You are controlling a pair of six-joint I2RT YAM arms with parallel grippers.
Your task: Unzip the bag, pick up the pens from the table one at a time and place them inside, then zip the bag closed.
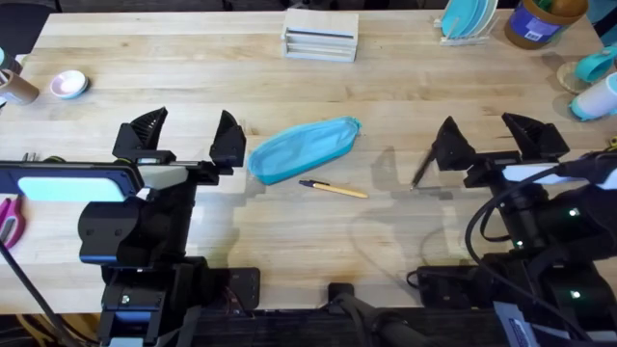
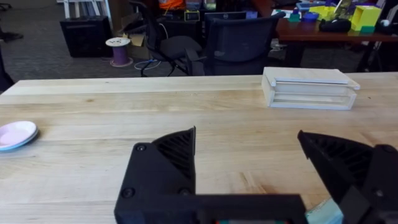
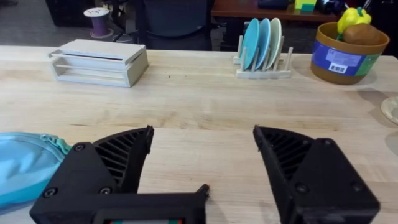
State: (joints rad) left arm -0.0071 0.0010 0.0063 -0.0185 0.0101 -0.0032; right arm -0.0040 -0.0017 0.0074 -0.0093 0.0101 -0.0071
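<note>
The light-blue bag (image 1: 304, 147) lies slanted on the table (image 1: 289, 241), just right of my left gripper (image 1: 186, 135), which is open and holds nothing. A tan-yellow pen (image 1: 335, 188) with a dark tip lies just in front of the bag. A dark pen (image 1: 422, 169) lies beside the left finger of my right gripper (image 1: 490, 140), which is also open and empty. In the right wrist view the bag (image 3: 25, 162) shows off to one side of the open gripper (image 3: 202, 155). A corner of the bag (image 2: 323, 211) shows by the left gripper (image 2: 249, 155).
A white wooden box (image 1: 320, 37) stands at the back middle. A rack of blue plates (image 3: 261, 46) and a bowl of toy fruit (image 3: 345, 46) stand at the back right. A pink dish (image 1: 69, 84) sits at the back left, scissors (image 1: 10, 220) at the left edge.
</note>
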